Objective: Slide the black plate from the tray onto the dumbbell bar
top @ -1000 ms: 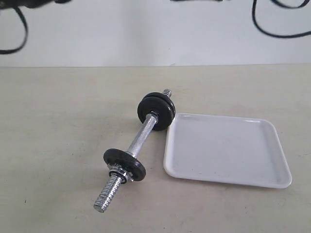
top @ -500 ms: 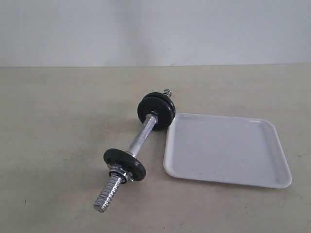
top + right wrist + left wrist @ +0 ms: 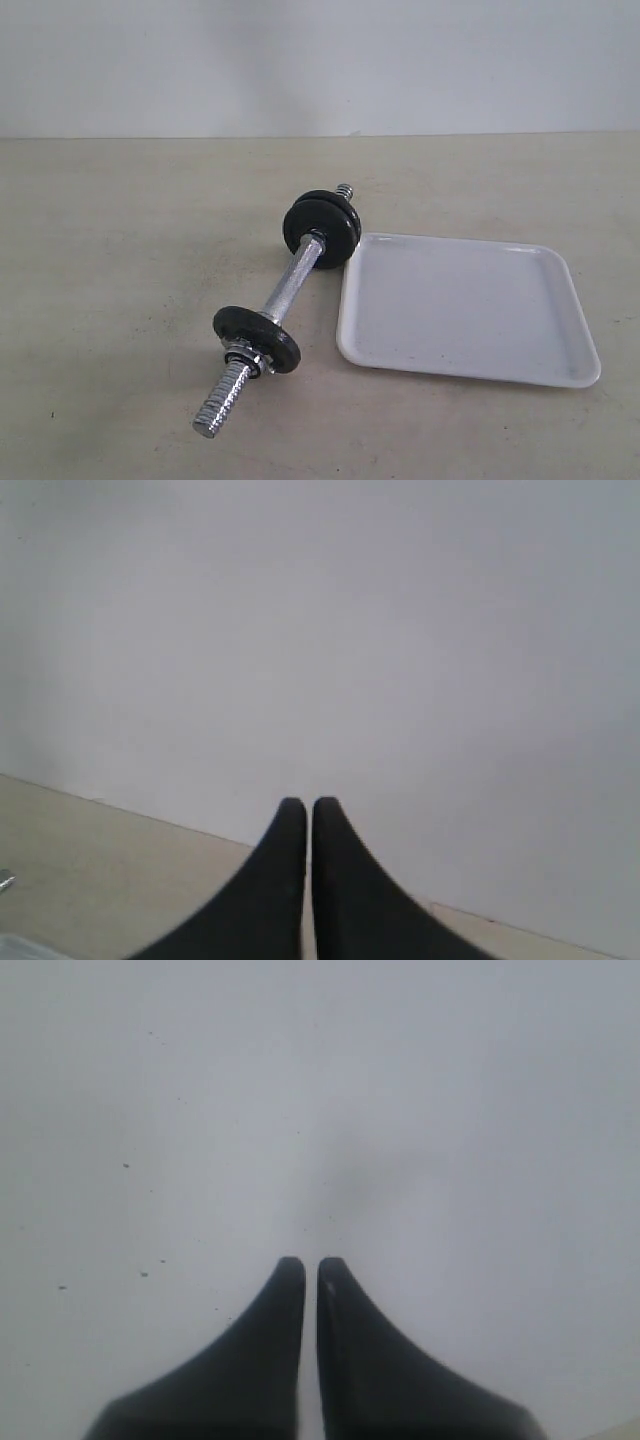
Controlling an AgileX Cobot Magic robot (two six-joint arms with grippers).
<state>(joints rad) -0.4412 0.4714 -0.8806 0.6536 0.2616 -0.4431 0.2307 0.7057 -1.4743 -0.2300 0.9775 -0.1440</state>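
You have both the left hand [image 3: 310, 1272] and the right hand [image 3: 308, 812] pinched closed on nothing, facing a pale wall [image 3: 400, 1110]. The black plate [image 3: 264, 331] sits on the dumbbell bar [image 3: 289, 285], which lies on the counter [image 3: 120, 250] just beside the tray [image 3: 470, 300].

Dumbbell bar [image 3: 292, 282]: chrome rod with knurled middle and threaded ends, lying flat on the worktop, running from near left to far right. Two black discs [image 3: 320, 228] sit pressed together at its far end. A single black disc [image 3: 256, 338] sits toward the near end, with a chrome nut [image 3: 243, 357] against its near face. Tray [image 3: 460, 305]: white, rectangular, low-rimmed, flat just right of the bar.
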